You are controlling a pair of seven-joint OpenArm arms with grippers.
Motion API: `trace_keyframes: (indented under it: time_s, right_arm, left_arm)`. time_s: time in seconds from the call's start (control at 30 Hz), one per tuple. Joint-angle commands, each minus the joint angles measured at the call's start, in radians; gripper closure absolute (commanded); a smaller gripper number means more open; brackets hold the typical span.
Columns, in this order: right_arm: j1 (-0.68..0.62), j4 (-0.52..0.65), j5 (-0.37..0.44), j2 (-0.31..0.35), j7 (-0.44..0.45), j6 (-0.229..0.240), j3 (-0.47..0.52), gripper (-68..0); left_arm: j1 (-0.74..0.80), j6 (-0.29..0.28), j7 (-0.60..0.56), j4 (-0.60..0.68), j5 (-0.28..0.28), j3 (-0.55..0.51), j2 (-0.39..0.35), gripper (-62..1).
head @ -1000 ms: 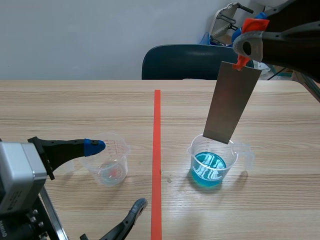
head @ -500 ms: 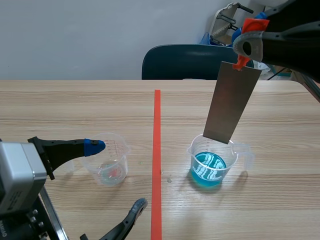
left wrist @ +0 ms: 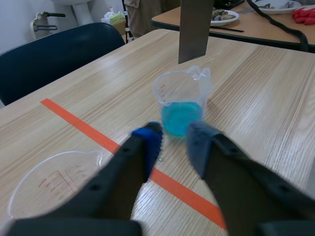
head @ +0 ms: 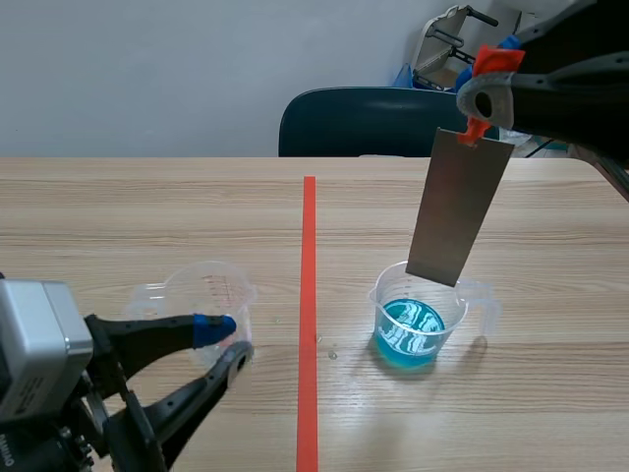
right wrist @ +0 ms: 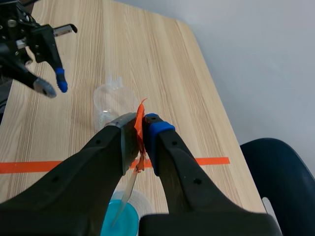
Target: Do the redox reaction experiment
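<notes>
A grey metal plate hangs upright from my right gripper, which is shut on the orange tab at its top. The plate's lower edge sits at the rim of the clear beaker of blue liquid, right of the tape line. In the right wrist view the plate shows edge-on above the blue beaker. A clear beaker with red markings stands left of the line. My left gripper is low on its near side, fingers drawn almost together with nothing between them; ahead of it stands the blue beaker.
An orange-red tape line runs down the middle of the wooden table. A dark blue chair stands behind the far edge. Another table with dishes lies beyond the right side.
My left gripper's fingers have come together from wide open, no longer straddling the clear beaker. The right gripper and plate have shifted slightly down.
</notes>
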Motion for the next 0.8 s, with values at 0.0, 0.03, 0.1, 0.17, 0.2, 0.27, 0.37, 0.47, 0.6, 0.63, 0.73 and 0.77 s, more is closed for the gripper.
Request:
trace_keyframes:
  time_s: [0.0,0.03,0.1,0.17,0.2,0.27,0.37,0.47,0.6,0.63,0.73,0.77]
  right_arm:
    - [0.011,0.005,0.015,-0.003,0.015,0.006,0.015,-0.6]
    - [0.011,0.005,0.015,-0.006,0.012,0.006,0.015,-0.6]
    - [0.011,0.005,0.015,-0.008,0.011,0.006,0.015,-0.6]
    - [0.011,0.005,0.015,-0.008,0.011,0.006,0.015,-0.6]
    - [0.011,0.005,0.015,-0.008,0.008,0.006,0.015,-0.6]
    - [0.011,0.005,0.015,-0.008,0.008,0.006,0.015,-0.6]
    - [0.011,0.005,0.015,-0.008,0.005,0.006,0.015,-0.6]
    - [0.011,0.005,0.015,-0.008,0.005,0.006,0.015,-0.6]
    - [0.011,0.005,0.015,-0.008,0.005,0.006,0.015,-0.6]
    - [0.011,0.005,0.015,-0.008,0.005,0.006,0.015,-0.6]
    - [0.011,0.005,0.015,-0.008,0.005,0.006,0.015,-0.6]
    - [0.011,0.005,0.015,-0.008,0.005,0.006,0.015,-0.6]
  left_arm:
    - [0.003,-0.001,-0.014,0.015,-0.006,-0.001,0.002,-1.7]
    - [0.002,-0.001,-0.014,0.015,-0.007,-0.001,0.002,-2.2]
    - [-0.004,-0.008,-0.014,0.015,-0.011,0.002,0.002,-2.3]
    - [-0.021,-0.032,-0.015,0.015,-0.011,0.003,0.003,-2.3]
    - [-0.034,-0.044,-0.014,0.015,-0.011,0.007,0.002,-2.3]
    - [-0.063,-0.055,-0.01,0.015,-0.011,0.018,0.002,-2.3]
    - [-0.121,-0.06,0.038,0.015,-0.013,0.047,0.002,-2.3]
    - [-0.179,-0.06,0.085,0.015,-0.018,0.088,0.002,-2.3]
    - [-0.235,-0.058,0.103,0.015,-0.022,0.151,0.003,-2.3]
    - [-0.246,-0.058,0.118,0.015,-0.034,0.167,0.003,-2.3]
    - [-0.277,-0.042,0.162,0.015,-0.069,0.209,0.008,-2.3]
    - [-0.286,-0.029,0.168,0.015,-0.077,0.224,0.011,-2.3]
